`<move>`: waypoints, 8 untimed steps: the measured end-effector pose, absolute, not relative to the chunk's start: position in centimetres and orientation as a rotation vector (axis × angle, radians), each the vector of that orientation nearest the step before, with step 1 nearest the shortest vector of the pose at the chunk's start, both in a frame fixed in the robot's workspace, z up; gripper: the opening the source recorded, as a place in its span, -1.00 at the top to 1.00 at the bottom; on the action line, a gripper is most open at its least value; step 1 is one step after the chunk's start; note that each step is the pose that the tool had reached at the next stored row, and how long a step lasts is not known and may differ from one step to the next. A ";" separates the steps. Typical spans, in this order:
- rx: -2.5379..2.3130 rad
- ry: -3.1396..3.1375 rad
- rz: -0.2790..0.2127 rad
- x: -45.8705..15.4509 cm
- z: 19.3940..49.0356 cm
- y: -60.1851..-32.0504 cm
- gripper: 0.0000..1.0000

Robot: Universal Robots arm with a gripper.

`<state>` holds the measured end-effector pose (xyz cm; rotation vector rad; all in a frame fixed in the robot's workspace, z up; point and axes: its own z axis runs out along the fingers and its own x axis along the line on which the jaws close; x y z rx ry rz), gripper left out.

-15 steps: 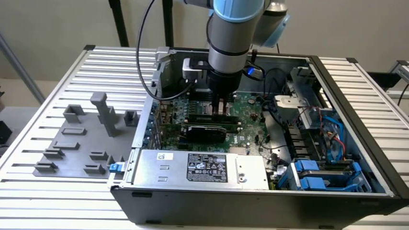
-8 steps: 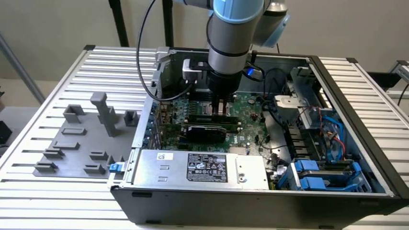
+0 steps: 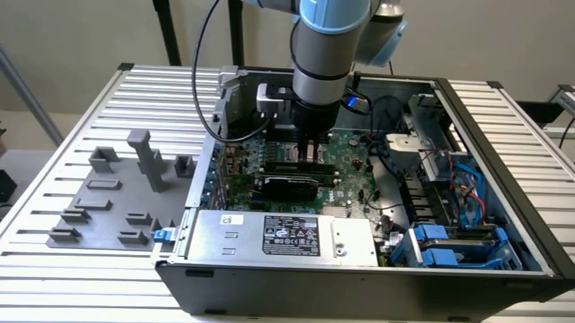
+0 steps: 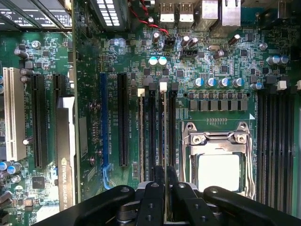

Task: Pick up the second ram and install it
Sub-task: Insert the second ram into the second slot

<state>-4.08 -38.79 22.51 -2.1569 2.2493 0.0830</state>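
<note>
One claw point(image 4: 163, 181) pinching second ram point(image 4: 162, 132), "NVIDIA" card point(image 4: 63, 165) nearby

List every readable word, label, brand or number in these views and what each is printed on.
"NVIDIA": on the black expansion card; the words after it are too blurred to read.
White label on the power supply: print and symbols too small to read.
Small sticker on the power supply: unreadable.
Motherboard silkscreen: too small to read.

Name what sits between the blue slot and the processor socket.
In the wrist view: a black expansion slot and the memory slots.
</note>
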 end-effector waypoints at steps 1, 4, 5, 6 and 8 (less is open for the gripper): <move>-2.157 2.249 0.083 -4.1 22.5 -38.8 0.73; -2.157 2.249 0.083 -4.1 22.4 -38.7 0.73; -2.157 2.249 0.083 -4.1 22.4 -38.7 0.73; -2.157 2.249 0.083 -4.1 22.4 -38.7 0.73; -2.157 2.249 0.083 -4.1 22.4 -38.7 0.73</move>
